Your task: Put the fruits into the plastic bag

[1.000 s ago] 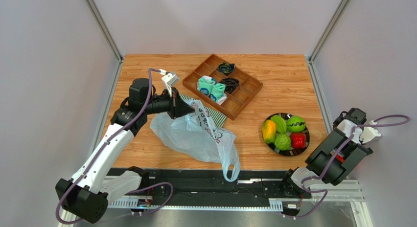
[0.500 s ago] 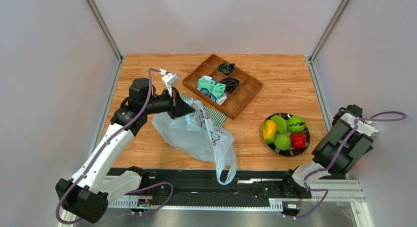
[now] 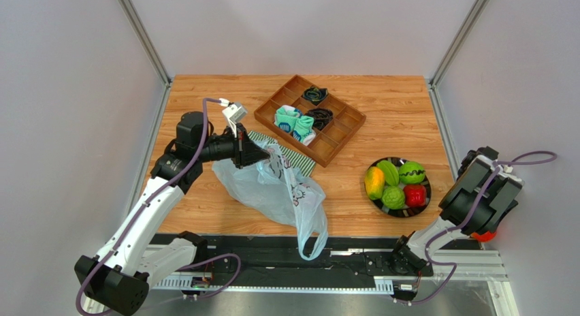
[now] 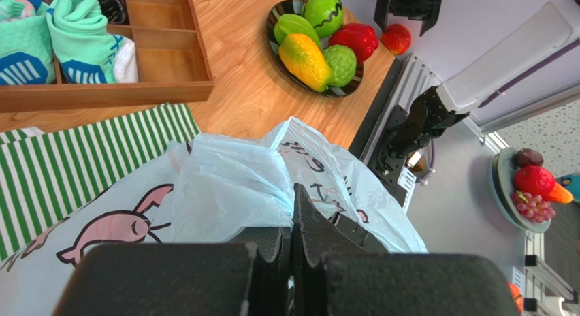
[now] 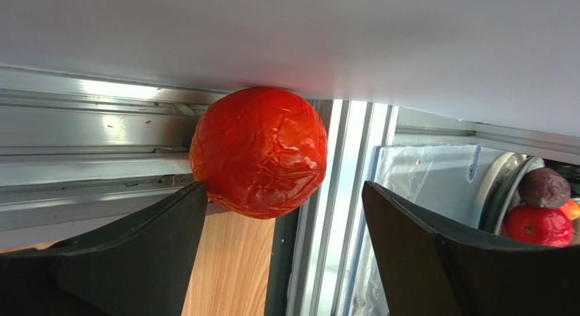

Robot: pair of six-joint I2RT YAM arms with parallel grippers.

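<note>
From above, the left gripper (image 3: 262, 153) is clenched on the plastic bag (image 3: 276, 193), which hangs from it toward the near edge. The fruits (image 3: 393, 197) on a plate (image 3: 408, 212) lie well to its right. In the left wrist view, its fingers pinch a fold of bag. Far to the right, the right gripper (image 4: 404, 26) hovers over a red round fruit (image 4: 396, 38). In the right wrist view, the jaws are spread around that fruit, which is clear of one finger.

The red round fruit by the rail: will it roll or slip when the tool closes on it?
It probably rolls easily: the red round fruit is nearly a ball. Its wrinkled skin suggests a soft, light shell that may dent rather than slip. It sits off centre in the open right tool, so closing may nudge it sideways first.
</note>
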